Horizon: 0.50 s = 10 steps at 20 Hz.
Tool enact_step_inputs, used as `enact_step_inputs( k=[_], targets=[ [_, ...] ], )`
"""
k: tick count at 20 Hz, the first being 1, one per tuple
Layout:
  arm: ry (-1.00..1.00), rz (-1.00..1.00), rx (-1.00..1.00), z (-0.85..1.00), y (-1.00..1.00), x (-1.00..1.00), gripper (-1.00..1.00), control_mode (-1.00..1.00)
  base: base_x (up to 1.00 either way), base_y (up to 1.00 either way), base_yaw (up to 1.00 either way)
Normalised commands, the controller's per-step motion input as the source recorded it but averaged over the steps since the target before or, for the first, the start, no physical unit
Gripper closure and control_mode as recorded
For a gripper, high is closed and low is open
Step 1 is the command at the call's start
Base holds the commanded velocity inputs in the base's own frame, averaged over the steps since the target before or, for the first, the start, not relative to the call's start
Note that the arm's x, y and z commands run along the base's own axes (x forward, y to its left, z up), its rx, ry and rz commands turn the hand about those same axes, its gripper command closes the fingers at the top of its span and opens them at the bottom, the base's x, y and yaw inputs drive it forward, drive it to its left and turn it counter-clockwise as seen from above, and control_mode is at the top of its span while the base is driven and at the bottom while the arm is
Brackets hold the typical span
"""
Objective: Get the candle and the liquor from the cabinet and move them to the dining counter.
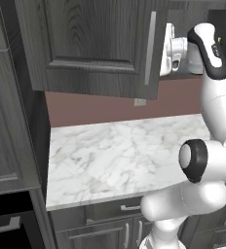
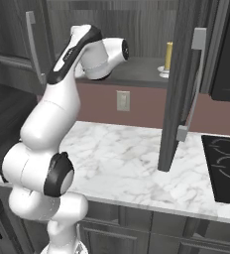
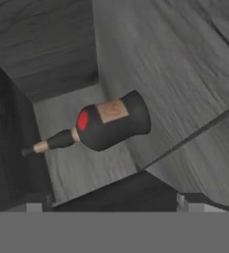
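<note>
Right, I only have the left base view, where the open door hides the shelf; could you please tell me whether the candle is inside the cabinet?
Observer: Yes, the right base view shows the candle standing upright on the cabinet shelf, near the right-hand door.
Operator: Thank you, and where is the liquor?
Observer: In the hand view the liquor lies straight ahead of the gripper, apart from it.
Operator: Is the gripper open?
Observer: Yes, it is wide open, with nothing between its fingers.
</note>
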Motion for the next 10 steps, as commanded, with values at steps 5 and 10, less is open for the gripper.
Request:
enact_step_inputs(
  k=[5,10],
  targets=[
    [0.00,0.33,0.00,0.00,0.38,-0.01,-1.00,-1.00,0.00,0.00,0.00],
    [-0.01,0.34,0.00,0.00,0.37,-0.27,-1.00,-1.00,0.00,0.00,0.00]
  ],
)
